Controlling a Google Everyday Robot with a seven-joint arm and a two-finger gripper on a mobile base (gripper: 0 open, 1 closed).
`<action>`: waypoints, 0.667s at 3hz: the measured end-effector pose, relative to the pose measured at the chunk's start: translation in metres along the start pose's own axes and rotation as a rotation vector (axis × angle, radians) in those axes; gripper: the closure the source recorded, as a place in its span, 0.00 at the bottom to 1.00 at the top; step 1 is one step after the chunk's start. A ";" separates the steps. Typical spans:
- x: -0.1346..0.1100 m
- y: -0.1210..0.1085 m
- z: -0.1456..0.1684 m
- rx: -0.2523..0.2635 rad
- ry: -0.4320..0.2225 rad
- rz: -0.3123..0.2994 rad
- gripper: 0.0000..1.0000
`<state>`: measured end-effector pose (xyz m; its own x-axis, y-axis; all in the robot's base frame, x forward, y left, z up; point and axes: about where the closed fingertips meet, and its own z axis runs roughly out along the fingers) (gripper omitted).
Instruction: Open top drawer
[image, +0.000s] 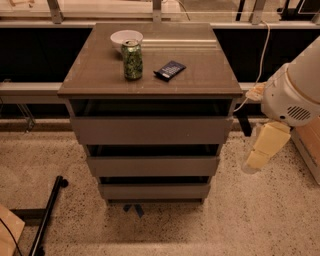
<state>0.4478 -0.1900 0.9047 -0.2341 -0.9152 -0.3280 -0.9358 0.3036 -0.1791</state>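
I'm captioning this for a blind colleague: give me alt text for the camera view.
The robot's gripper hangs right of the cabinet, apart from the top drawer. A green can, white bowl and dark flat packet sit on top.

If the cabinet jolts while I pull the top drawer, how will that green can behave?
The green can stands upright, tall and narrow, so a jolt probably tips it sooner than the bowl behind it. Once down, it would likely roll on the smooth cabinet top. The tool hangs right of the cabinet, touching nothing.
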 end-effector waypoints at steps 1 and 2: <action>0.005 0.008 0.012 -0.012 -0.010 0.062 0.00; -0.001 0.001 0.039 0.000 -0.060 0.088 0.00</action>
<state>0.4574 -0.1783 0.8688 -0.2996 -0.8672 -0.3976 -0.9121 0.3826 -0.1472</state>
